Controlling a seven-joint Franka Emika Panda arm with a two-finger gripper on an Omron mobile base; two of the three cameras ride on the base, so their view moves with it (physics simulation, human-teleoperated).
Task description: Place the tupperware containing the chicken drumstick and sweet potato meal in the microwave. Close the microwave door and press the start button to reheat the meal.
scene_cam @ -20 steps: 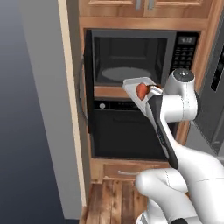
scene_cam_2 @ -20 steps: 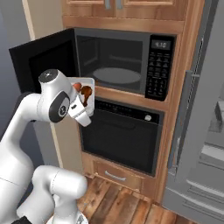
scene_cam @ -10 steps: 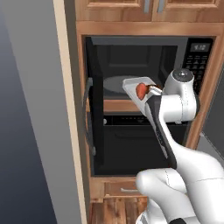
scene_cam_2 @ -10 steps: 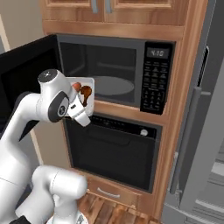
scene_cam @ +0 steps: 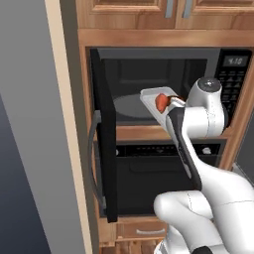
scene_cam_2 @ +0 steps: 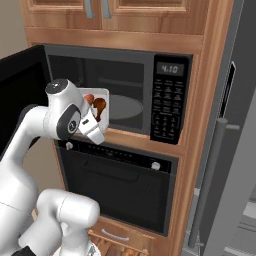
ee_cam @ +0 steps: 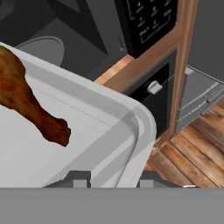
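Pale grey plastic, the tupperware [scene_cam: 155, 96] is hanging level at the mouth of the microwave [scene_cam_2: 150, 75], its far edge just crossing the front lip while the gripper [ee_cam: 114, 177] is pinching its near rim. The microwave door [scene_cam: 103, 134] is standing swung wide to the left, leaving the cavity and its turntable [scene_cam_2: 125, 106] unobstructed ahead.

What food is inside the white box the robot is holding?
The tupperware holds a brown chicken drumstick, and an orange-red lump shows in the left base view. The rest of the tray's inside is hidden behind the arm, so other food cannot be seen.
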